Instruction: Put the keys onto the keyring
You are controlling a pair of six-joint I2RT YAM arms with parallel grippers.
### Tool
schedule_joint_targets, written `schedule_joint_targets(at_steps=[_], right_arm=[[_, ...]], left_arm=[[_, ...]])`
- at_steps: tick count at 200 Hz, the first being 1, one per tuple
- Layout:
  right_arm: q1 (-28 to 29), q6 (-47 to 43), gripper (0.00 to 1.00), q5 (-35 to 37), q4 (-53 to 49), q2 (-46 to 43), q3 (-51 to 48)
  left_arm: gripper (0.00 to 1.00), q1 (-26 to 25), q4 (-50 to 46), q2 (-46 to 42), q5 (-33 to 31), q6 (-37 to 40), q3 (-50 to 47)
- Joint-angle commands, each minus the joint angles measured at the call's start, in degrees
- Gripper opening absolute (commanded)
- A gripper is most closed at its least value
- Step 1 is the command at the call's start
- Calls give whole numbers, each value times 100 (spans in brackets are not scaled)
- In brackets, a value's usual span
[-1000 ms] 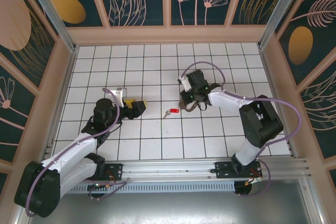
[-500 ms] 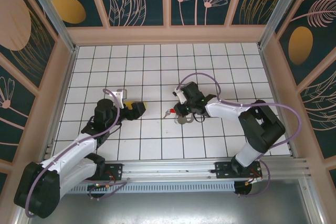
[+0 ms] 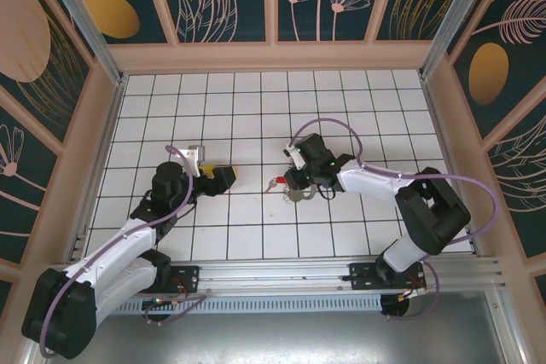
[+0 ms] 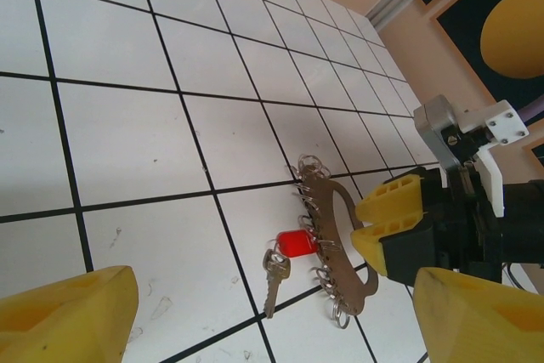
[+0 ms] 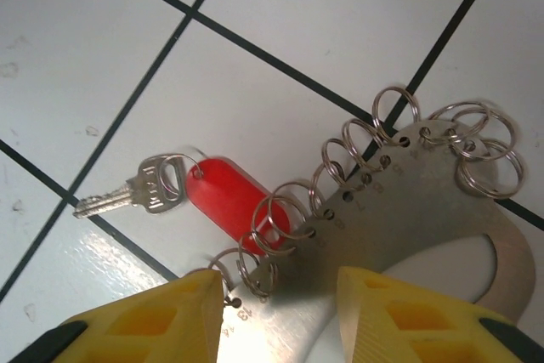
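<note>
My left gripper sits well to the left of the keyring, raised over the tiled floor and pointed toward it. Its yellow fingers stand wide apart with nothing between them.

Just left of the keyring lies the key, a small silver blade flat on the tile with its tip pointing away from the keyring. A thin wire loop joins it to its red plastic head. The head's far end reaches in among the small split rings lining the keyring's edge on that side and overlaps one of them. I can't tell from here whether it is threaded through or only lying against it.

The keyring itself is a flat grey metal plate with a cutout in it, lying on the floor. My right gripper is over the keyring's back part, its jaws narrowly apart and straddling the plate's rim. I can't make out whether the pads press on the metal.
</note>
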Motion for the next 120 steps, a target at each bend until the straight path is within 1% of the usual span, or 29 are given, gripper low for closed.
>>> schedule_joint_targets(at_steps=[1,46,80,92,105,120], right_arm=[[73,-215,40,198,-277,146,246],[78,-356,38,168,-311,472,396],[71,-423,35,144,-313,650,467],[76,-454,32,120,-294,701,476],[66,-484,26,100,-285,773,503],[78,-516,22,89,-303,832,536]], left_arm=[[84,-29,-49,1,83,111,-38],[84,-29,-116,101,53,155,15],[84,-29,-132,78,36,155,20],[84,-33,-134,92,29,155,24],[84,-29,-121,122,27,163,23],[84,-29,-113,160,27,170,41]])
